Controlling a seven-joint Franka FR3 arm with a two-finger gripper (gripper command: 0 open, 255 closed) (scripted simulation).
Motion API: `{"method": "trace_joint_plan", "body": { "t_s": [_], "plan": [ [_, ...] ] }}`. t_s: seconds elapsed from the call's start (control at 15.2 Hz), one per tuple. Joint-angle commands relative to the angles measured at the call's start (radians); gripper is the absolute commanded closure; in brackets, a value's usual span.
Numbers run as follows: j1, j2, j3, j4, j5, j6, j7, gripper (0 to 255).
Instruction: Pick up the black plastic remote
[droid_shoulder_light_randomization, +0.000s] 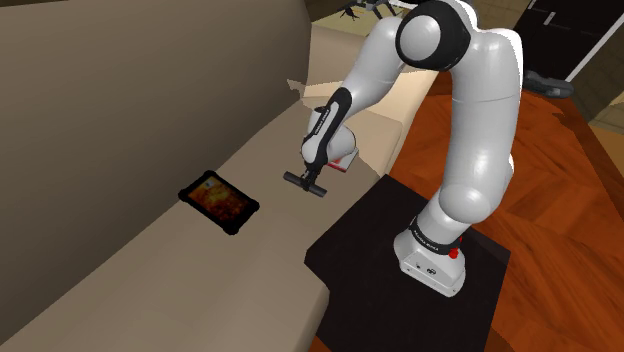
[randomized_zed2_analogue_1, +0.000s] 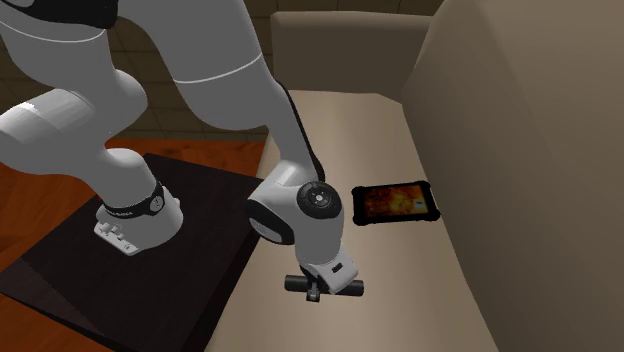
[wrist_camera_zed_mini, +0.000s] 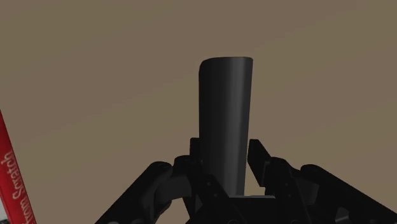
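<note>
The black remote (wrist_camera_zed_mini: 224, 121) is a long, smooth dark bar that stands between my two fingers in the wrist view. My gripper (wrist_camera_zed_mini: 224, 153) is shut on it near its middle, with a fingertip pressed to each long side. The beige sofa seat (wrist_camera_zed_mini: 95, 76) lies behind it. In the shoulder view the gripper (droid_shoulder_light_randomization: 304, 184) hangs just over the seat near its front edge, pointing down. In the second exterior view the gripper (randomized_zed2_analogue_1: 316, 292) sits low over the same seat. How far the remote is off the cushion cannot be told.
A black-framed tablet (droid_shoulder_light_randomization: 218, 201) with an orange-red screen (randomized_zed2_analogue_1: 395, 203) lies on the seat close to the backrest. A red strip with white lettering (wrist_camera_zed_mini: 11, 184) is next to the gripper. The black stand (droid_shoulder_light_randomization: 400, 270) abuts the sofa front, on a wood floor (droid_shoulder_light_randomization: 570, 200).
</note>
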Motion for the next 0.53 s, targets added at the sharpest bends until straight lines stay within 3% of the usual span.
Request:
{"method": "trace_joint_plan", "body": {
  "t_s": [0.0, 0.46],
  "plan": [
    [0.001, 0.004, 0.002, 0.001, 0.000, 0.000, 0.000, 255],
    [0.012, -0.063, -0.009, -0.021, -0.008, -0.045, 0.009, 255]
  ]
}}
